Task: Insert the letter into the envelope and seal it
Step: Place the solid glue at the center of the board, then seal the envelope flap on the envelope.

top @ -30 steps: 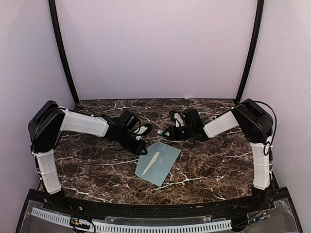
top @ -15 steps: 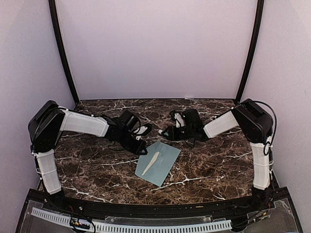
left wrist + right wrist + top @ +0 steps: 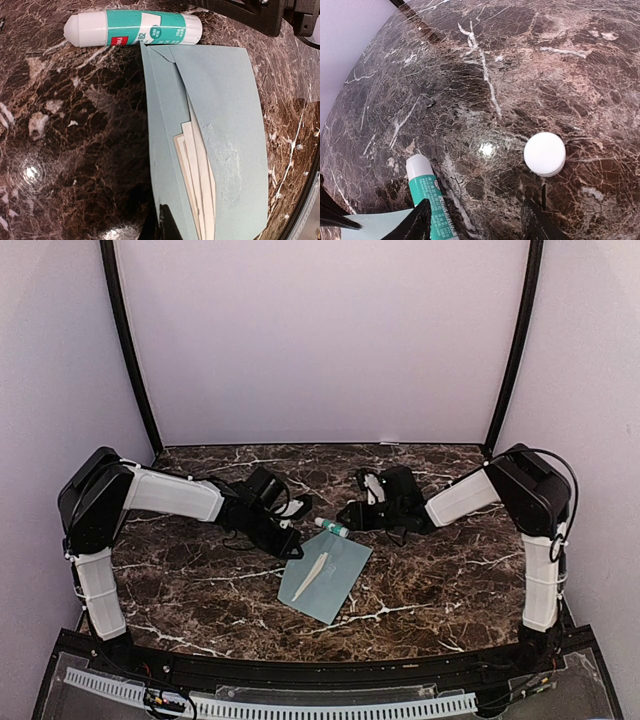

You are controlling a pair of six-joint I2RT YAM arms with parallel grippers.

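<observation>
Now | pale blue-grey paper envelope [image 3: 338, 568] flat mid-table, cream letter sheets [image 3: 197, 175] poking out | right gripper [image 3: 475, 220] open, empty; left gripper [image 3: 288, 543] closed by envelope's edge | we fear white-and-green glue stick [image 3: 331, 528], touching the envelope, rolls and smears; protruding sheets could jam the flap.

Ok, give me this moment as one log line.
envelope: letter inside, flap unsealed | glue stick: lying on table beside envelope | white cap: apart | left gripper: shut | right gripper: open
</observation>
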